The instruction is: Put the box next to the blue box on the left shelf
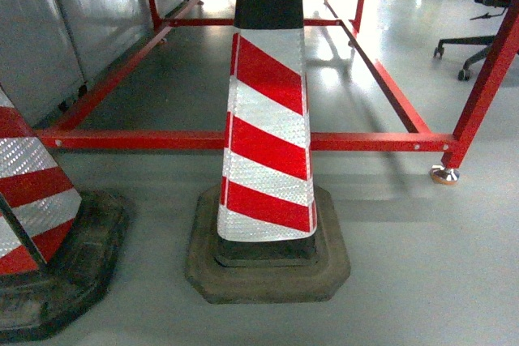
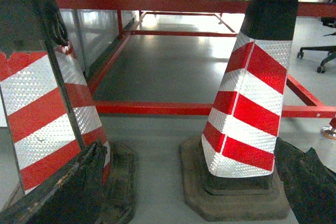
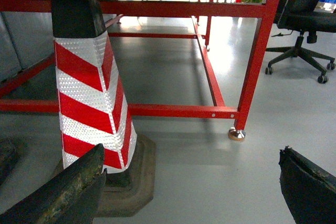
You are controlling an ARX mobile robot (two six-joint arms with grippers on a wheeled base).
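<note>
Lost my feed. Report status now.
Both grippers open, empty: left, right. No blue box or roller shelf in view. Striped cone dead ahead, second cone left, red frame behind.

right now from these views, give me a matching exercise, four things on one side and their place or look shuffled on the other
Things:
1. middle cone
2. second cone
3. red frame foot
4. office chair

Descriptions:
A. black, on castors, far right
B. cut off by the left edge of the head view
C. round metal pad on the floor
D. centred, red and white stripes, dark base

Pairs: 1-D, 2-B, 3-C, 4-A
</note>
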